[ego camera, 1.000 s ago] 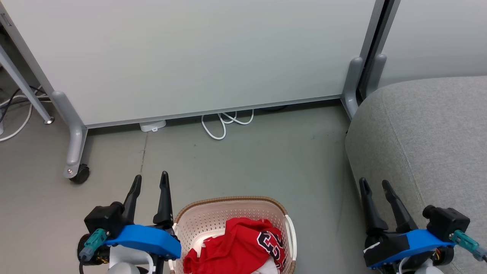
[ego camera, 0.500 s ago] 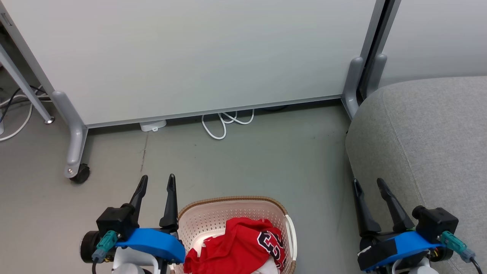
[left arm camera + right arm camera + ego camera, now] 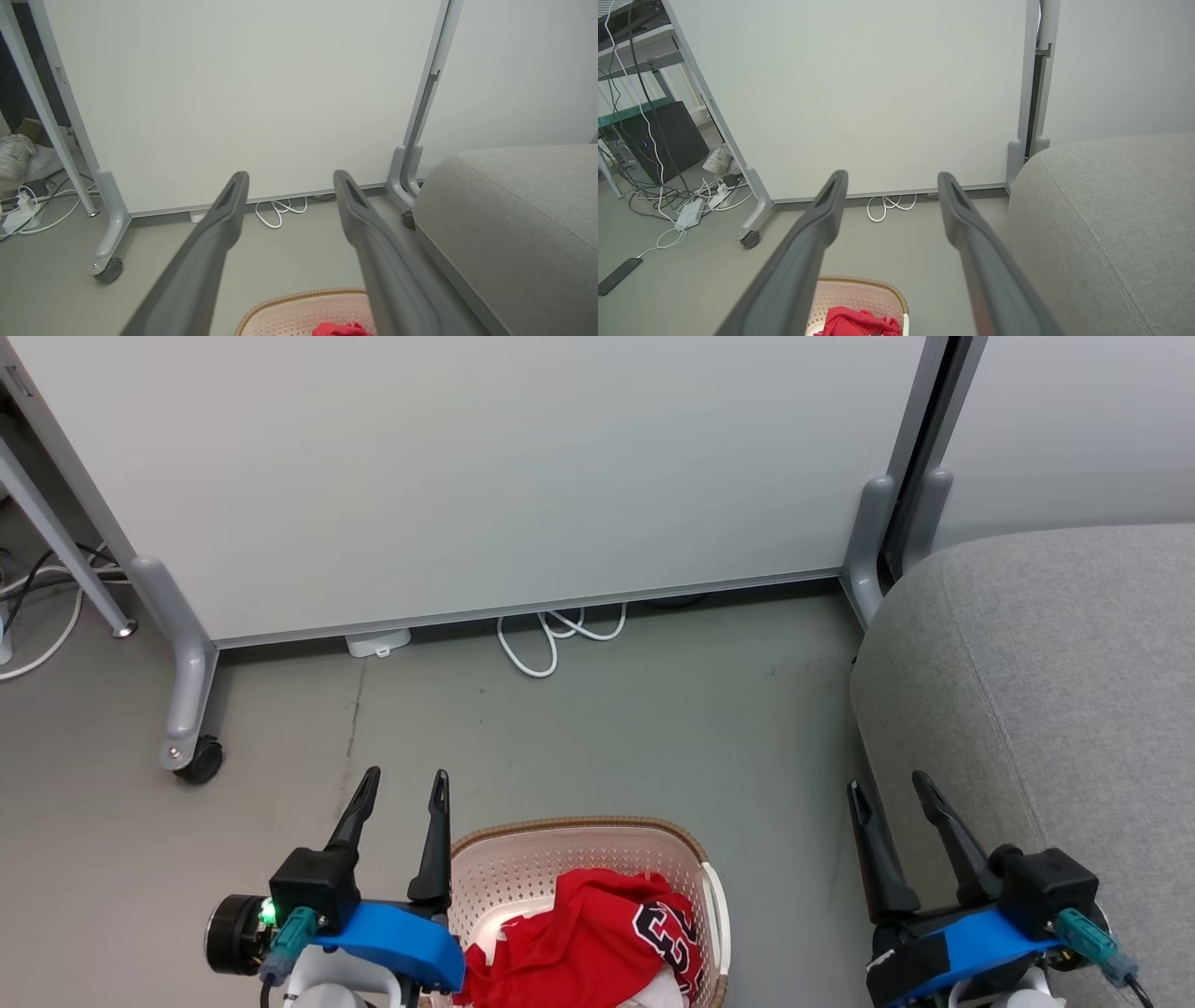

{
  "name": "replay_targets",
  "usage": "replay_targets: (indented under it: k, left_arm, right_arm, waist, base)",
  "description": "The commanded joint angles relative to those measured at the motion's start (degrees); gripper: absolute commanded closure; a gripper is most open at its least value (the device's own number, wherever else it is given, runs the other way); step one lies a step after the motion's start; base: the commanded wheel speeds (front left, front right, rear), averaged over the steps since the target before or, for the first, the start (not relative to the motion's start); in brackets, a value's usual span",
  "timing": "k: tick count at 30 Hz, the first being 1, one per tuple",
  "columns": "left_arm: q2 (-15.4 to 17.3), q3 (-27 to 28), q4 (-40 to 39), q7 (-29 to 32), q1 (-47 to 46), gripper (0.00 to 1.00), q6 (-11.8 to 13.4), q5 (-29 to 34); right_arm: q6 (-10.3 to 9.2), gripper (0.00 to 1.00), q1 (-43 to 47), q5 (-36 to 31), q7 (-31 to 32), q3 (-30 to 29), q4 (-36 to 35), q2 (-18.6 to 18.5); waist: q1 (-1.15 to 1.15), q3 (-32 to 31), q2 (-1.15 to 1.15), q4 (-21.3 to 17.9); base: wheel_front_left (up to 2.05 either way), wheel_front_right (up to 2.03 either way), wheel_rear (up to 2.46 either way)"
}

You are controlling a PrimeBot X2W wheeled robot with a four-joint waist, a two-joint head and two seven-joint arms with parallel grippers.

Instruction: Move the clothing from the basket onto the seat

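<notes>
Flanking the cream perforated plastic basket [image 3: 579, 823] with its brown woven-look rim, the left end effector [image 3: 407, 773] and the right end effector [image 3: 887, 781] hang spread wide and empty.

The red fabric clothing with white trim and black numerals [image 3: 579, 943] lies bunched inside the basket on the grey floor, none of it on the large grey upholstered seat [image 3: 1055, 663] to the right. The placing looks purposeful: the left end effector sits just beside the basket's rim, probably for the reach in, and the right hangs by the seat's edge, where the clothing must land. The head view gives the numerals and the arms' spacing. The left wrist view adds white shoes [image 3: 21, 156] beyond the white wheeled partition panel [image 3: 243, 93]. The right wrist view adds a flat black phone [image 3: 616, 276] and tangled cables [image 3: 682, 205].
</notes>
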Motion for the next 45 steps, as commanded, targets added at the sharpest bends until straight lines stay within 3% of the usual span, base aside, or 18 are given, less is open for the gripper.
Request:
replay_targets:
  k: [1,15,28,35,45]
  left_arm:
    - [0.0,-0.2,0.1,-0.6,-0.9,0.0,-0.3,1.1]
    - [-0.2,-1.1,2.1,-2.0,-1.4,0.0,-1.5,5.8]
    - [-0.2,-1.4,3.1,-1.9,-2.1,0.0,-2.1,5.9]
    - [1.6,-3.8,6.8,-1.9,-8.2,0.0,-2.5,5.7]
    - [6.9,-13.4,16.4,-1.9,-21.8,0.0,-2.3,1.3]
  right_arm:
    - [0.11,0.0,-0.3,-1.2,-0.5,0.2,-0.1,-0.3]
    - [0.08,0.0,0.3,-6.4,-2.0,1.2,0.1,-0.3]
    - [0.08,0.0,-0.2,-6.0,-1.9,1.7,0.0,-0.3]
    - [0.08,0.0,-3.5,-5.7,-1.9,2.2,-0.9,-0.3]
    - [0.07,0.0,-9.8,-4.4,-1.9,3.0,-3.8,-0.3]
  waist:
    - [0.0,0.0,0.0,0.0]
    - [0.0,0.2,0.0,0.4]
    - [0.0,1.2,0.0,-0.3]
    - [0.0,6.9,0.0,-3.1]
    - [0.0,19.2,0.0,-8.8]
  base:
    - [0.0,0.0,0.0]
    - [0.0,0.0,0.0]
    - [0.0,0.0,0.0]
    - [0.0,0.0,0.0]
    - [0.0,0.0,0.0]
